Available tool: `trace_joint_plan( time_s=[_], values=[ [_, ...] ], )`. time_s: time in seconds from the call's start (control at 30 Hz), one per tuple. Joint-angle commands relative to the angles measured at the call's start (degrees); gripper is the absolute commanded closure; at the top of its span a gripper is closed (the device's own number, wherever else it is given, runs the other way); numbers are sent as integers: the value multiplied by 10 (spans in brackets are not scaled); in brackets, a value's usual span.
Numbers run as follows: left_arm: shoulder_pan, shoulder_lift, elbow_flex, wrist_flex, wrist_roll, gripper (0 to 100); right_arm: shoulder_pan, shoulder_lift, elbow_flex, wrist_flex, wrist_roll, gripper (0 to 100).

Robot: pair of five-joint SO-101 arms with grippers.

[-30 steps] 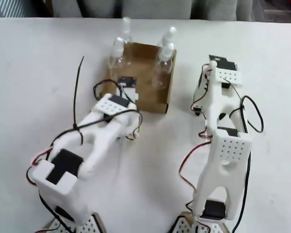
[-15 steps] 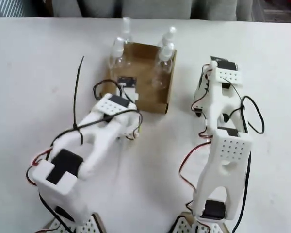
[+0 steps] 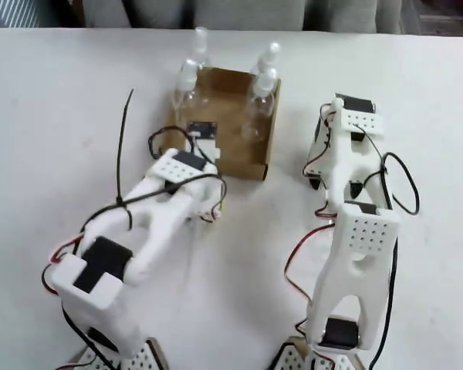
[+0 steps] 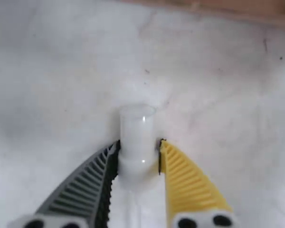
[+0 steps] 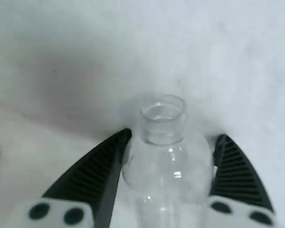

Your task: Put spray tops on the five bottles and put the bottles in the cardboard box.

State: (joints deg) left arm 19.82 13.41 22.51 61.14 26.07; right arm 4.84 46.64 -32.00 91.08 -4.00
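Bottle (image 5: 168,164), the last one with a bare neck, is held at its shoulders by the right pincer (image 5: 173,137) beside the box (image 3: 239,158) holding four others (image 3: 261,91), and the left pincer (image 4: 138,144) clamps a spray top (image 4: 137,128), which next needs aligning over that neck.

A white table (image 3: 54,116) is lying under everything, while grey furniture (image 3: 247,11) is showing beyond its far edge.
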Motion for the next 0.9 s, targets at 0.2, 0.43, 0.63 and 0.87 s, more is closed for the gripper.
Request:
trace_joint_plan(
  time_s=[0.2,0.43,0.63,0.87],
  values=[
    [-10,-9,-18,-7,-9,980,0,-3,-48,15,-2,962],
    [-10,-9,-18,-7,-9,980,3,-16,-153,81,-1,982],
    [-12,-9,-18,-7,-9,980,-1,-133,-97,81,-2,982],
    [-12,-9,-15,-18,-9,980,1,-321,31,78,-2,982]
  ],
)
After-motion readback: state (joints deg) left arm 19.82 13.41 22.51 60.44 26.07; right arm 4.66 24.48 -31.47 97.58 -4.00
